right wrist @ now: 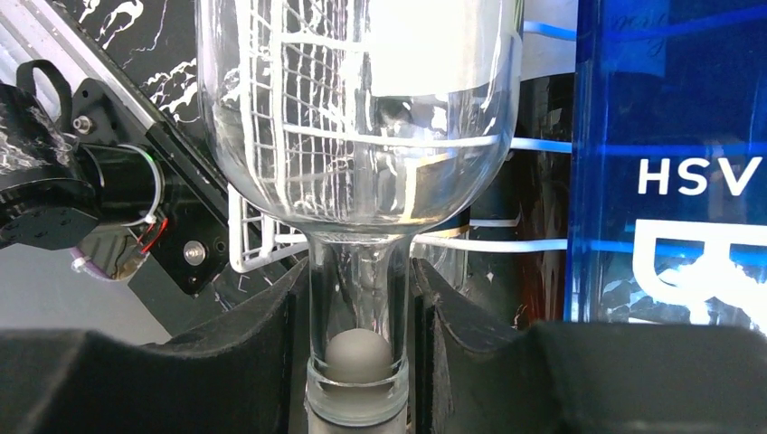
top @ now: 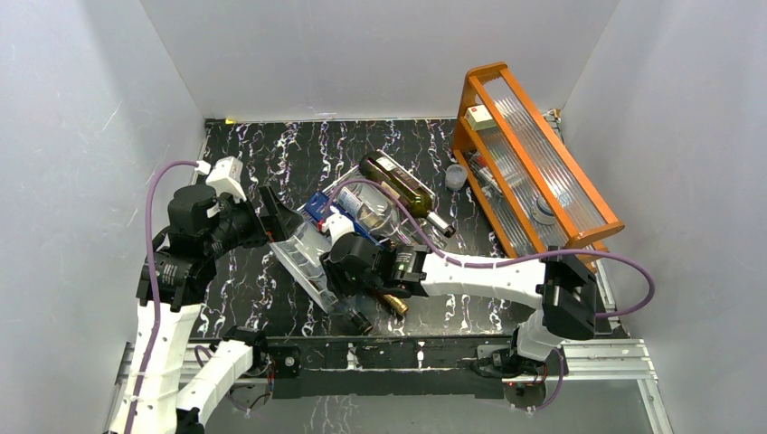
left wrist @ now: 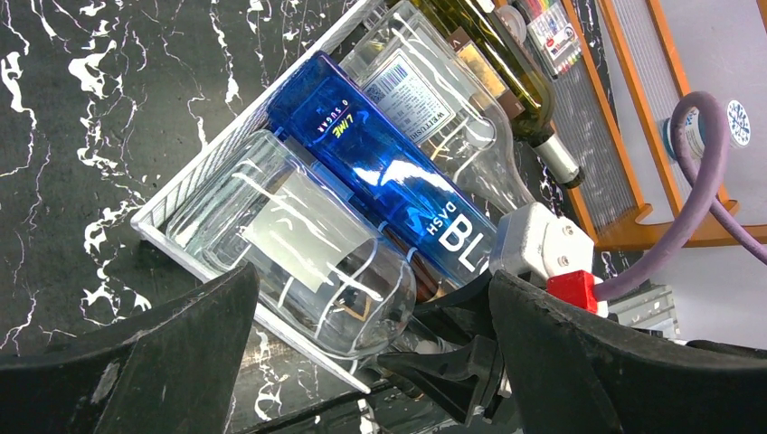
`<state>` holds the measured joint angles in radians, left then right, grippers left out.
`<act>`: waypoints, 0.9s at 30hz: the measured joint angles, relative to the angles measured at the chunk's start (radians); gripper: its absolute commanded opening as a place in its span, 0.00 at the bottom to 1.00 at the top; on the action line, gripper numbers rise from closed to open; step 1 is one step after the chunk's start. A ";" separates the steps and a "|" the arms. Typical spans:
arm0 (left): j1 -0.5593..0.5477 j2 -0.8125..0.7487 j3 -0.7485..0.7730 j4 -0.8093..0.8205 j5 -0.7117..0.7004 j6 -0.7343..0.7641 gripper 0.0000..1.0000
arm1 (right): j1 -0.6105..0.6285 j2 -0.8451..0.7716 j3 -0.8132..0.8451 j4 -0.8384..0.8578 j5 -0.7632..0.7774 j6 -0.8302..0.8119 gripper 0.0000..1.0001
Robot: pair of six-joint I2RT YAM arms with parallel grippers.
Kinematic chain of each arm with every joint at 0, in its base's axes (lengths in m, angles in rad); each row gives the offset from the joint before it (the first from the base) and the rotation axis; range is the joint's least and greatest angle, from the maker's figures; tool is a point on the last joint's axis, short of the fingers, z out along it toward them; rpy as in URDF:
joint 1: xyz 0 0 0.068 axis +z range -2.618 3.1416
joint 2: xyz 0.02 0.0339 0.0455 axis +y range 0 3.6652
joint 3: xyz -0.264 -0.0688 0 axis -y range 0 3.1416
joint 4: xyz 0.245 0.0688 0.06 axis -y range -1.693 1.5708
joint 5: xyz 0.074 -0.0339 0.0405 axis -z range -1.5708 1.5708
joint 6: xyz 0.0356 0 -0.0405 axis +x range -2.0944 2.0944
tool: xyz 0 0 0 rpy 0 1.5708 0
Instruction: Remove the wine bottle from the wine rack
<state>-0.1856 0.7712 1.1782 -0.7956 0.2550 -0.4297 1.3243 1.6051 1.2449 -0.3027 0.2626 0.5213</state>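
On the dark surface (top: 271, 154), the wine rack (top: 304, 260) cradles the clear wine bottle (right wrist: 362, 136), with its neck pointing toward the right arm. The right gripper (right wrist: 359, 291) is clenched on this neck. The left gripper (left wrist: 366, 303) hangs released beside the rack.

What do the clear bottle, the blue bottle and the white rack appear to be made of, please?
The clear bottle looks like glossy colourless glass; the grid shows through it. The blue bottle is probably tinted glass, possibly plastic: translucent, with mirror-like glare and white lettering. The white rack seems to be thin metal wire with a smooth white coating, judging by its fine grid.
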 measured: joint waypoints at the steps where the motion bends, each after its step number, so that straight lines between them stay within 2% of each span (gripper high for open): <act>1: 0.000 0.000 0.000 0.000 0.001 0.003 0.98 | 0.000 -0.003 0.000 -0.002 -0.001 0.004 0.26; 7: 0.000 0.000 0.000 -0.002 0.011 0.033 0.98 | -0.003 -0.029 0.000 -0.031 -0.024 0.034 0.18; 15: 0.000 -0.039 -0.004 0.018 0.057 0.128 0.98 | -0.069 -0.058 0.008 -0.057 -0.169 0.105 0.16; 22: 0.000 -0.160 -0.081 0.090 0.124 0.248 0.98 | -0.173 -0.058 0.047 -0.083 -0.366 0.198 0.18; 27: -0.014 -0.189 -0.146 0.120 0.275 0.430 0.98 | -0.235 -0.058 0.063 -0.090 -0.472 0.269 0.26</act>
<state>-0.1993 0.5823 1.0321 -0.6758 0.5301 0.0006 1.0897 1.5471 1.3083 -0.3931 -0.2096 0.7902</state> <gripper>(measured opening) 0.982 0.462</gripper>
